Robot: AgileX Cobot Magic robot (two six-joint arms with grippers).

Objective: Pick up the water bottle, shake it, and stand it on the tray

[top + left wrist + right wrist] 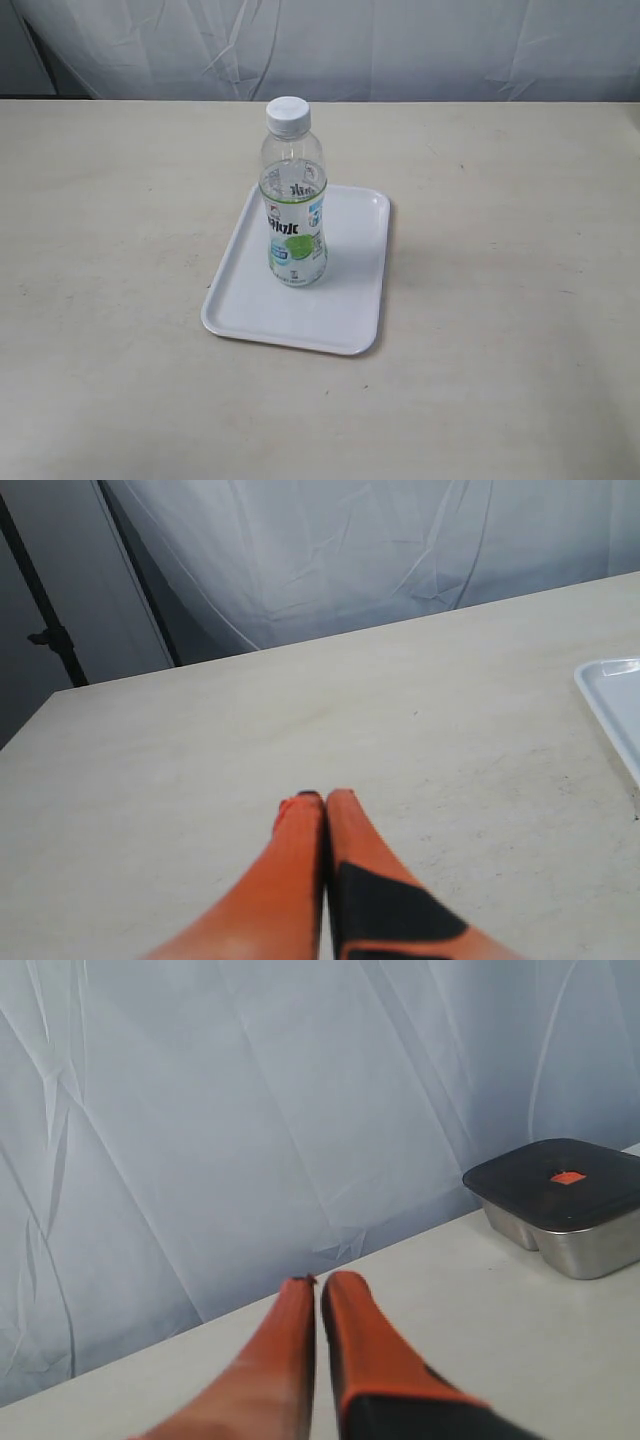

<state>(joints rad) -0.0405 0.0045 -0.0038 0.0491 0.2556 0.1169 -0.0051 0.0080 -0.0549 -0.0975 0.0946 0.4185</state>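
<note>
The water bottle (pixel 294 196), clear with a white cap and a lime label, stands upright on the white tray (pixel 345 305) in the middle of the table. Neither gripper shows in the exterior view. In the left wrist view my left gripper (pixel 324 798) is shut with nothing between its orange fingers, above bare table, and a corner of the tray (pixel 612 695) shows at the picture's edge. In the right wrist view my right gripper (pixel 320 1282) is shut and empty, pointing toward the pale backdrop, well away from the bottle.
A metal container with a dark lid (pixel 560 1200) sits on the table beyond the right gripper. A white cloth backdrop (pixel 330 45) hangs behind the table's far edge. A dark stand pole (pixel 45 600) rises beside the table's corner.
</note>
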